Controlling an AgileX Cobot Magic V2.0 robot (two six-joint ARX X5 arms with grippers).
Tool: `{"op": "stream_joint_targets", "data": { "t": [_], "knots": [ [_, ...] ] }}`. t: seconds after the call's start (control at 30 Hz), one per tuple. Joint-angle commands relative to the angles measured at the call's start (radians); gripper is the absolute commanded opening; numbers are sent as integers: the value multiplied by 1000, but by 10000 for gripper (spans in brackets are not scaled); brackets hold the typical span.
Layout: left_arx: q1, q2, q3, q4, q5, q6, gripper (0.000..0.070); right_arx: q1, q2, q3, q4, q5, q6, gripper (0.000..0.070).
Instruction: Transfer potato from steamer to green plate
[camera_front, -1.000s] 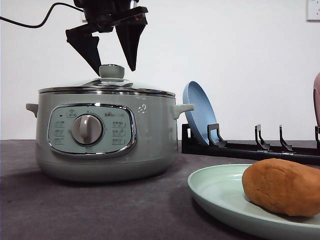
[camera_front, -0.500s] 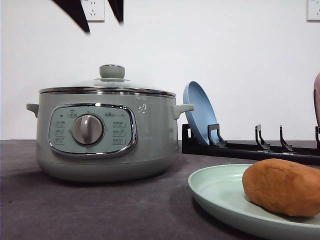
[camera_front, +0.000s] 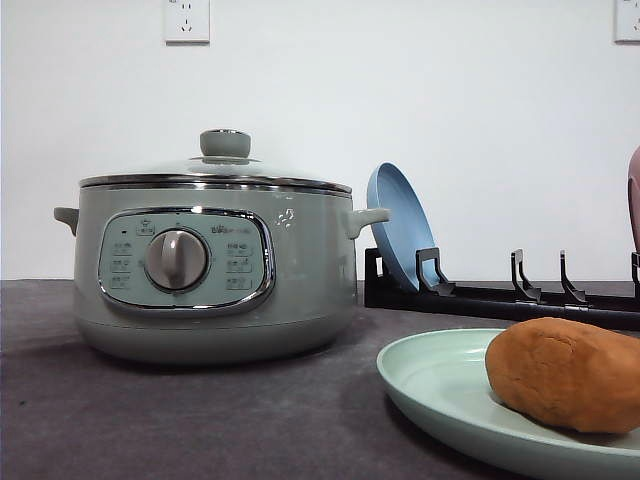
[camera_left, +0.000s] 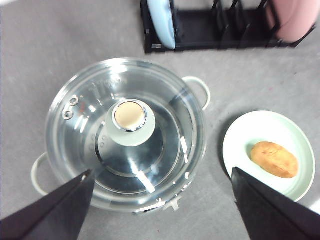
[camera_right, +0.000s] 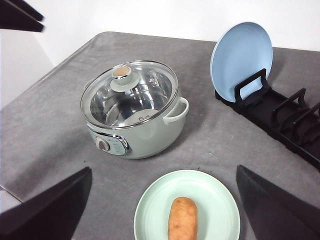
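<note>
Potato (camera_right: 182, 218): on the green plate (camera_right: 215, 197) beside the steamer (camera_right: 131, 107). Both claws released, empty; you lift clear without nudging.

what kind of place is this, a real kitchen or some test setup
Most likely a staged kitchen-style tabletop, not a working kitchen: a steamer with its lid on, a green plate holding a potato, and a black dish rack with a blue plate stand on grey cloth before a bare white wall.

Glossy glass-lidded steamer (camera_front: 210, 275) with chrome trim, matte smooth green plate (camera_front: 440, 390), matte-skinned potato (camera_front: 565, 375)
</note>
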Motion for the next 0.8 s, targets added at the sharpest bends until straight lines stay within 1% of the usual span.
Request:
{"op": "stream_joint_targets", "data": {
  "t": [0.0, 0.13, 0.27, 0.33, 0.43, 0.5, 0.57, 0.63, 0.77],
  "knots": [
    [-4, -28, -51, 26, 2, 18, 556, 9, 5, 16, 5, 4, -25, 585],
    [-4, -183, -280, 136, 3, 17, 556, 9, 5, 16, 5, 4, -38, 585],
    [-4, -387, -570, 324, 8, -6, 556, 9, 5, 16, 5, 4, -46, 585],
    [-4, -490, -717, 423, 8, -38, 556, 9, 5, 16, 3, 4, -53, 585],
    [-3, -646, -929, 561, 8, -109, 556, 9, 5, 16, -2, 4, -61, 585],
    [-4, -737, -1040, 631, 7, -151, 556, 9, 5, 16, -5, 4, -69, 585],
    [-4, -808, -1117, 671, 6, -181, 556, 9, 5, 16, -5, 5, -75, 585],
    [-4, -859, -1164, 678, 6, -188, 556, 9, 5, 16, -7, 5, -87, 584],
    [-4, -898, -1180, 658, 6, -188, 556, 9, 5, 16, -16, 5, -110, 585]
  ]
}}
